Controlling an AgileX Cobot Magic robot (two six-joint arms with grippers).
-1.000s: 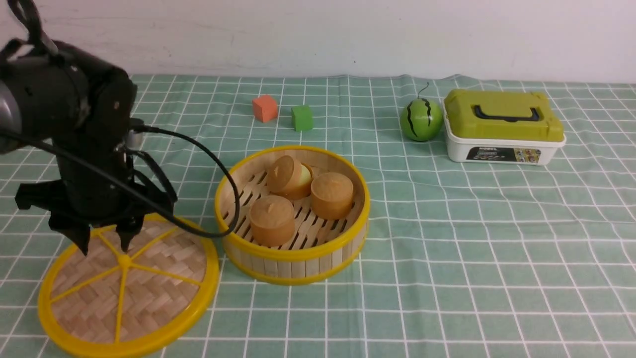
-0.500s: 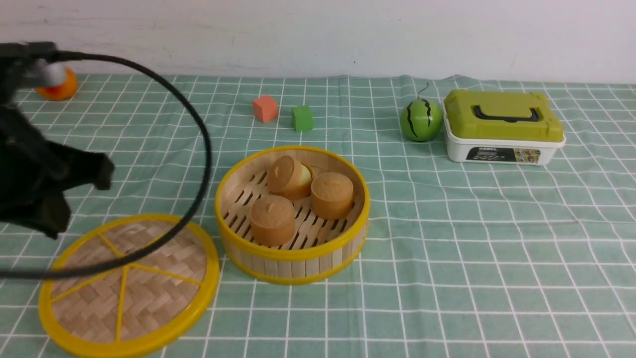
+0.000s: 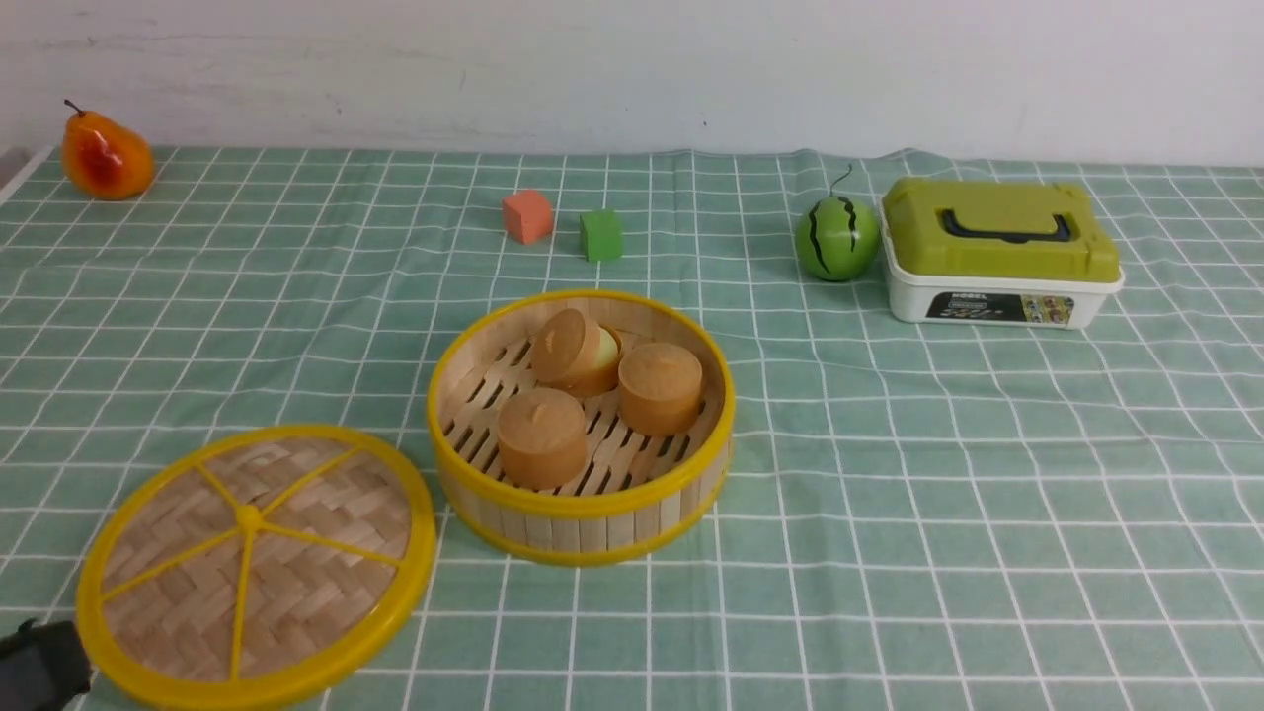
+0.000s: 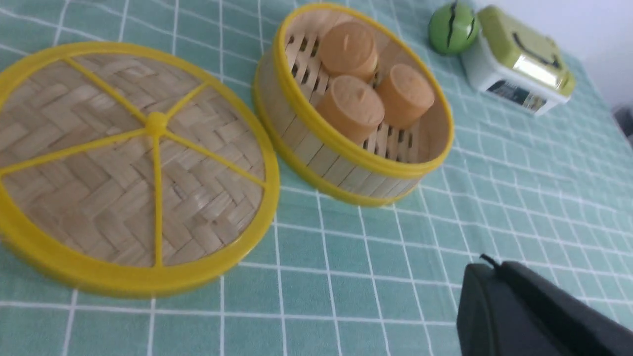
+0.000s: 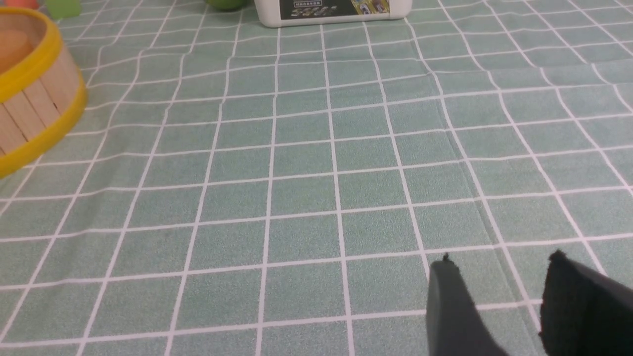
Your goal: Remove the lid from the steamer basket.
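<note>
The lid, a woven bamboo disc with a yellow rim and spokes, lies flat on the cloth just left of the steamer basket. The basket is uncovered and holds three brown round cakes. The left wrist view shows the lid and the basket side by side. My left gripper is shut and empty, drawn back from the lid near the table's front; only a black bit of it shows in the front view's bottom left corner. My right gripper is open and empty above bare cloth, to the right of the basket.
A pear sits at the back left. An orange cube and a green cube lie behind the basket. A toy watermelon and a white box with an olive-green lid stand at the back right.
My left arm has pulled away from over the lid, back and up, almost out of the front view. The lid stays on the cloth. The pear has come into sight.
</note>
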